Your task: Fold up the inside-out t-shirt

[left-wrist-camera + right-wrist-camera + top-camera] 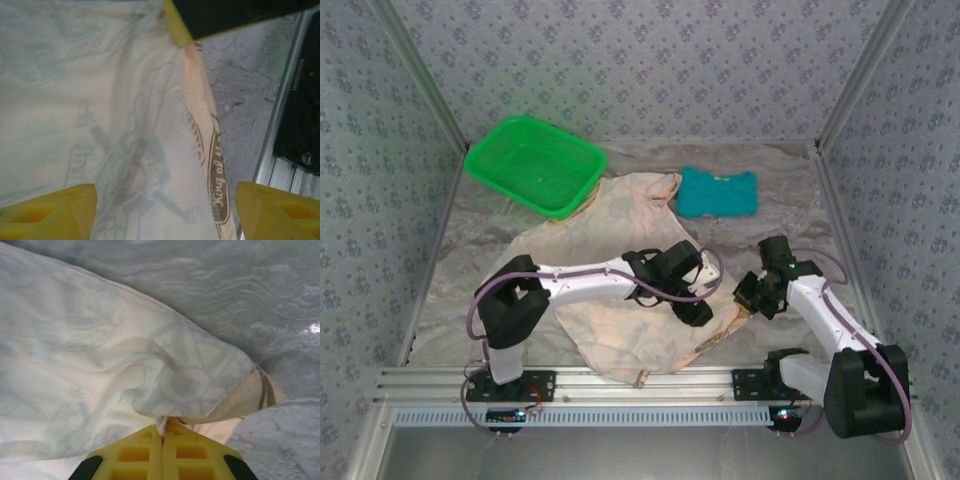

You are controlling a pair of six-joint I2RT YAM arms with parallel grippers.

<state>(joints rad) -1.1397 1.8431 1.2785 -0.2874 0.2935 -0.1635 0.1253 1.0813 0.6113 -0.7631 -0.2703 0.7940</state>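
The inside-out t-shirt (620, 335) lies rumpled on the counter (470, 290)
Left pincer (165, 212) hovers wide above it — right pincer (163, 437), fingers pressed together, pinches one edge.

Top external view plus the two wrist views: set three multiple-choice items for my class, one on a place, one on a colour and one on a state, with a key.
1. Where does the green basket stand?
A) at the far left of the table
B) at the near right corner
C) between the two arm bases

2. What colour is the small folded garment beside the t-shirt?
A) red
B) teal
C) black

3. How is the right gripper?
A) wide open over bare table
B) clamped on a basket rim
C) shut on the t-shirt's edge

Key:
1 A, the top view shows the basket at the far left.
2 B, it lies plainly teal at the far side.
3 C, its jaws meet with cloth pinched between them.
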